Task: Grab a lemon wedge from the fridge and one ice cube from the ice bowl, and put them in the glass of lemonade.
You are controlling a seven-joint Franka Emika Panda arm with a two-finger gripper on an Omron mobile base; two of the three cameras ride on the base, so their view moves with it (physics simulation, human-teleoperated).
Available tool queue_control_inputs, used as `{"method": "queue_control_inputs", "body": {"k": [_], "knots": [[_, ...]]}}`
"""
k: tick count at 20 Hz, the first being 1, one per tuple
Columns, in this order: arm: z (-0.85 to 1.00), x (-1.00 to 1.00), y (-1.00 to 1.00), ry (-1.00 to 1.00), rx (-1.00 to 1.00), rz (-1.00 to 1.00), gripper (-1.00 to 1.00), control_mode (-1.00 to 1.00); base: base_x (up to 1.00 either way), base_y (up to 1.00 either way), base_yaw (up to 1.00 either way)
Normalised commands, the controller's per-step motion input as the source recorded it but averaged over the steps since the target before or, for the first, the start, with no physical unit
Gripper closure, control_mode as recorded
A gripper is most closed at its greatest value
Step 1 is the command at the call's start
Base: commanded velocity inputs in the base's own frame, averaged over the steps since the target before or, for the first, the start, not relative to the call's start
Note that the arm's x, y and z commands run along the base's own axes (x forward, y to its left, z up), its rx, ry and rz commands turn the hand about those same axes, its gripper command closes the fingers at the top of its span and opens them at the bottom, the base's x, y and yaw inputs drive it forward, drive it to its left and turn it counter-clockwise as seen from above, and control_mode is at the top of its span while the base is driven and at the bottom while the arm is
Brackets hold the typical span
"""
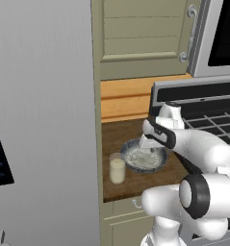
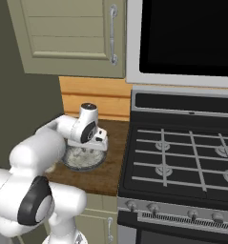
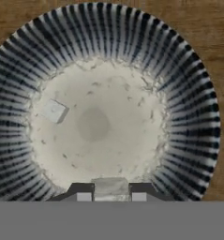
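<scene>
My gripper hangs just above the ice bowl, shut on a pale ice cube held between its tips. A second loose ice cube lies on the bowl's whitish floor, to the left in the hand view. In the left base view the gripper is over the grey ice bowl, and the glass of lemonade stands just left of the bowl. The gripper and bowl also show from the right. The fridge stands shut at the left. The lemon wedge is out of view.
The bowl and glass sit on a narrow wooden counter between the fridge and a gas stove. A beige wall cabinet and a microwave hang above. My own arm covers the counter's left part in the right base view.
</scene>
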Motion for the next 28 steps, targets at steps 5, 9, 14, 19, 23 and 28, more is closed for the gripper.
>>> {"method": "queue_control_inputs", "body": {"k": [5,9,14,19,23,28], "knots": [[0.26,-0.44,0.12,-0.19,0.05,0.09,1.0,-1.0,0.0,0.0,0.0],[0.34,-0.73,0.27,-0.17,0.04,0.19,1.0,-1.0,0.0,0.0,0.0],[0.55,-0.31,0.99,-0.03,-0.03,0.21,1.0,-1.0,0.0,0.0,0.0],[0.44,0.09,0.86,0.0,-0.02,0.2,1.0,-1.0,0.0,0.0,0.0],[0.18,0.21,0.19,0.0,0.0,0.08,1.0,-1.0,0.0,0.0,0.0],[0.0,0.15,0.18,0.0,0.0,0.0,1.0,-1.0,0.0,0.0,0.0]]}}
